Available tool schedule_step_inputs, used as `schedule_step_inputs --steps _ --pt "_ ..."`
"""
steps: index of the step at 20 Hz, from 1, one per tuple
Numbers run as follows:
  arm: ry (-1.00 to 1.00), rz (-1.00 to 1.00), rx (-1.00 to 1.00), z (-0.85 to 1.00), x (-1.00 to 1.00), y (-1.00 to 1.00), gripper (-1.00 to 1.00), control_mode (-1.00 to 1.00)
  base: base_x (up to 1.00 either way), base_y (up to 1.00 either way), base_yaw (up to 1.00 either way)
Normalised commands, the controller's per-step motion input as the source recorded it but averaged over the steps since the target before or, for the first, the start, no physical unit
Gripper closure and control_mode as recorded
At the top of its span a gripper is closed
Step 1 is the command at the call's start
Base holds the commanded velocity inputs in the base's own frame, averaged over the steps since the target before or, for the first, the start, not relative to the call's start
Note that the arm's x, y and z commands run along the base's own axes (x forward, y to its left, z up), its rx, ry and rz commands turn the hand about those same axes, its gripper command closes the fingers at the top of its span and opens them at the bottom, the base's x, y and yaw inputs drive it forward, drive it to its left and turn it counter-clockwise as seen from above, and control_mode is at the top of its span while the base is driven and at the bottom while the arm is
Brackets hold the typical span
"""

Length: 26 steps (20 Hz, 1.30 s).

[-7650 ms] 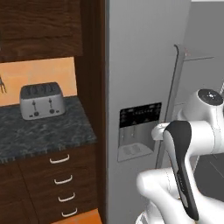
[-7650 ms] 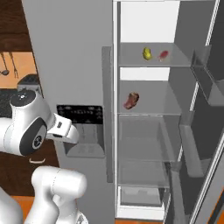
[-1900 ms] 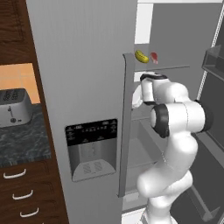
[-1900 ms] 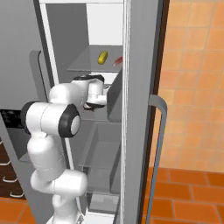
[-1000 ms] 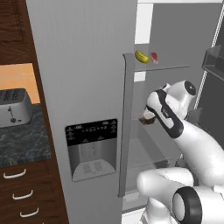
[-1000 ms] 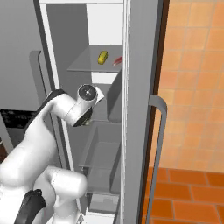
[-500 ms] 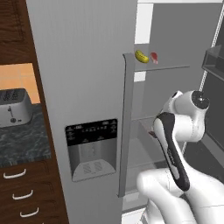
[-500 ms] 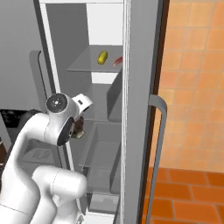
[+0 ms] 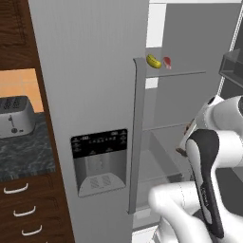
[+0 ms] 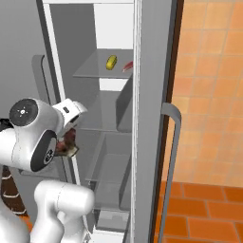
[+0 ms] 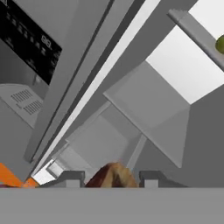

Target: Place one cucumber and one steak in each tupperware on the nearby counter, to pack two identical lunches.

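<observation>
My gripper [image 11: 111, 179] is shut on a lumpy dark brown-red steak [image 11: 112, 175], whose top pokes up between the two fingertips [image 11: 72, 178]. The right base view has the same steak [image 10: 67, 144] under my hand [image 10: 66, 140], just in front of the open fridge. From the left it is a brown sliver [image 9: 182, 150] at the gripper [image 9: 185, 141]. On the upper fridge shelf lie a yellow-green cucumber [image 9: 153, 61] [image 10: 111, 62] and a flat red-pink steak [image 9: 167, 62] [image 10: 128, 66]. The counter [image 9: 26, 159] lies far left. The tupperware is out of view.
A silver toaster [image 9: 14, 116] stands on the counter above dark drawers [image 9: 23, 209]. The closed fridge door with its dispenser panel [image 9: 100, 159] and long handle [image 9: 137, 133] lies between me and the counter. The open door [image 10: 156, 118] stands on the right.
My arm has folded back out of the fridge's middle shelf toward the base, with the dark steak still in the gripper. The things on the upper shelf have not moved.
</observation>
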Motion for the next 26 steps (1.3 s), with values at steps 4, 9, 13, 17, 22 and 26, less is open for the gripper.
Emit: schedule_step_inputs --steps 4,9,13,17,22,26 --pt "0.00 0.00 0.00 0.00 0.00 0.00 1.00 1.00 -1.00 0.57 0.00" --pt "0.00 0.00 0.00 0.00 0.00 0.00 1.00 1.00 -0.21 1.00 0.03" --pt "0.00 0.00 0.00 0.00 0.00 0.00 1.00 1.00 0.02 1.00 0.00" --pt "0.00 0.00 0.00 0.00 0.00 0.00 1.00 1.00 0.06 1.00 0.00" --pt "0.00 0.00 0.00 0.00 0.00 0.00 1.00 1.00 0.11 1.00 0.00" --pt "0.00 0.00 0.00 0.00 0.00 0.00 1.00 1.00 0.17 1.00 0.00"
